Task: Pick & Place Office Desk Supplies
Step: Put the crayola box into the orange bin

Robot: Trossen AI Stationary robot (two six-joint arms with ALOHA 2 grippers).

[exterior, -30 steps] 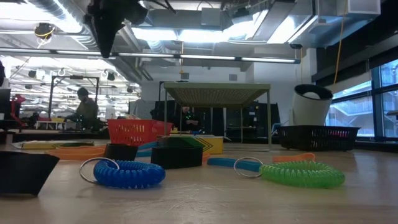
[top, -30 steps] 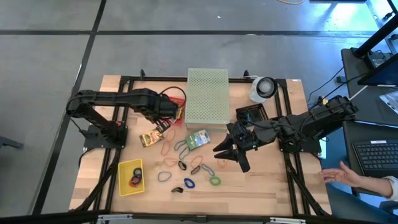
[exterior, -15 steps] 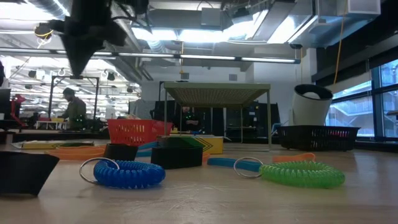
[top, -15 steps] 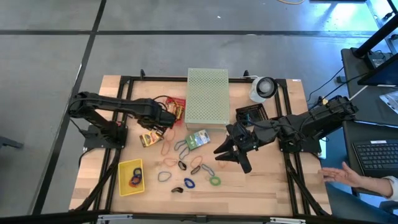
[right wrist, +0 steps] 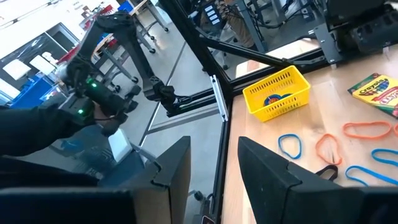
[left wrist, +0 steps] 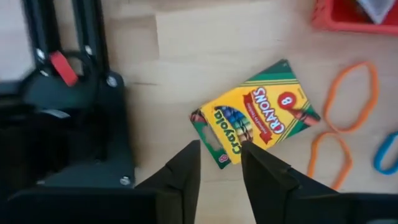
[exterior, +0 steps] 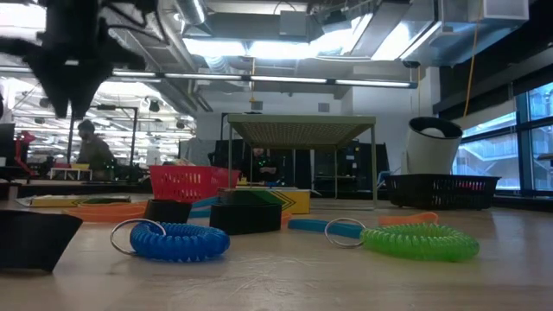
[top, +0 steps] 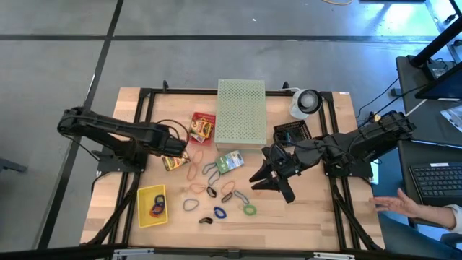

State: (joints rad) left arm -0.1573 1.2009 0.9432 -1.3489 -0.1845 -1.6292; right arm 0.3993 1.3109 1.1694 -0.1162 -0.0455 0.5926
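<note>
- Hovering above the table (top: 310, 209), the left gripper (top: 179, 148) sat just over a crayon box (top: 173, 160); its jaws were open and held nothing.
- From the left wrist view, the crayon box (left wrist: 255, 121) lay flat on the wood directly ahead of the left fingers (left wrist: 183, 174), with one box corner between the fingertips. The fingers stood apart and did not touch the box.
- Two orange bands (left wrist: 351, 96) lay on the table beyond the box, away from the left jaws. A red basket (left wrist: 357, 15) sat farther out from them.
- The right gripper (top: 268, 180) hung over the table with its jaws partly open and empty.
- A second crayon box (top: 230, 161) lay near the right jaws, between them and the left gripper.
- Loose bands lay scattered on the side of the right jaws toward the left arm: a green coil (top: 249, 210) nearest, a blue coil (top: 219, 213) farther on, and a blue loop (top: 190, 205) past that.
- A black band (top: 204, 220) lay just beside the blue coil.
- A yellow basket (top: 142, 195) stood well apart from both jaws and held several coloured bands.
- From the right wrist view, the yellow basket (right wrist: 298, 84) stood well ahead of the right fingers (right wrist: 261, 165), with a blue loop (right wrist: 290, 145) and an orange band (right wrist: 367, 129) between.
- In the low view, the blue coil (exterior: 177, 240) and green coil (exterior: 421, 241) rested flat on the table.
</note>
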